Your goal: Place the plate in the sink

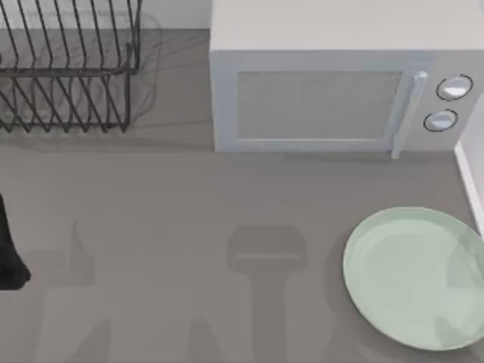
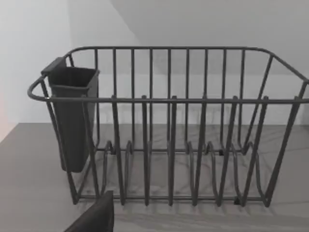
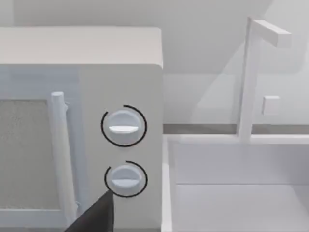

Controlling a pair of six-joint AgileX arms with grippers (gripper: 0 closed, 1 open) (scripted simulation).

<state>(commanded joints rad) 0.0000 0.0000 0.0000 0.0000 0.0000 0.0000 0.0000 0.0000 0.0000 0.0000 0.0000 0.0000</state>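
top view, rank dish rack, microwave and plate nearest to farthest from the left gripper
1. dish rack, back left, nearest the left gripper at the table's left edge.
2. microwave, back, centre to right.
3. plate, front right, farthest.
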